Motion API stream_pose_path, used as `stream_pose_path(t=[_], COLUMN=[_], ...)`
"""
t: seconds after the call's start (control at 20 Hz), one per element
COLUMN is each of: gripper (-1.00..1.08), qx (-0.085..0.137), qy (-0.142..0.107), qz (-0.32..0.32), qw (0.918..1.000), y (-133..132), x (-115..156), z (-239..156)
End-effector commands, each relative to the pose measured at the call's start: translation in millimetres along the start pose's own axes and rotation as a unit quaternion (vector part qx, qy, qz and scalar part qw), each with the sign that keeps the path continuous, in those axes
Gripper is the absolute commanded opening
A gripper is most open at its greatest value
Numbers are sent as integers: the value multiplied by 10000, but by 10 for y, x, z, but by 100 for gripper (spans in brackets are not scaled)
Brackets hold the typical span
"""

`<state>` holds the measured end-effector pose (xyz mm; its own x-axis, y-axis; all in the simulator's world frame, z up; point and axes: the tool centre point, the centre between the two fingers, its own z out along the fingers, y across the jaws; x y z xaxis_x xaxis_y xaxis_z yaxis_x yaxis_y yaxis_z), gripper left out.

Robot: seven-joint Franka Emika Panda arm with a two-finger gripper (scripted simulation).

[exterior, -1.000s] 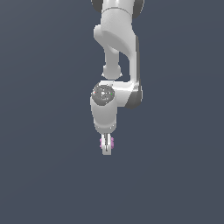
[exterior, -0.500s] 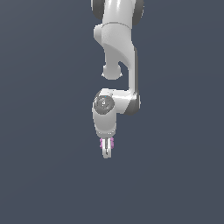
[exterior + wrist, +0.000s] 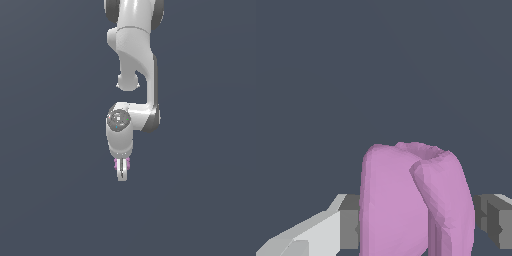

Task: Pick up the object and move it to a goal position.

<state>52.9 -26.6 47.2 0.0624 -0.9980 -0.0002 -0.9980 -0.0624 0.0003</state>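
The white arm hangs down the middle of the exterior view. Its gripper (image 3: 121, 172) points downward and is shut on the object (image 3: 121, 163), a small pink-purple spool-like piece that shows between the fingers just below the hand. In the wrist view the object (image 3: 416, 200) fills the lower middle as a pink-purple grooved body, clamped between the two grey and white fingers (image 3: 346, 222), one on each side. The piece is held in the air, away from any surface.
Plain dark grey-blue background (image 3: 50, 200) surrounds the arm on all sides. No other objects, containers or edges show in either view.
The gripper, with the pink-purple piece held in it, has moved a little lower in the exterior view, and the arm's wrist link has come down with it. The grip has not changed.
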Motion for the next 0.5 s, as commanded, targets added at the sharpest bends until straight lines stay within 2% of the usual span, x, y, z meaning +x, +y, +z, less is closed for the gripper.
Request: stream_pose_path(t=[0.0, 0.45], gripper=[-100, -100], qx=[1, 1], qy=[1, 1], qz=[1, 1], qw=[10000, 10000], y=[-1, 55], x=[1, 29], z=[1, -92])
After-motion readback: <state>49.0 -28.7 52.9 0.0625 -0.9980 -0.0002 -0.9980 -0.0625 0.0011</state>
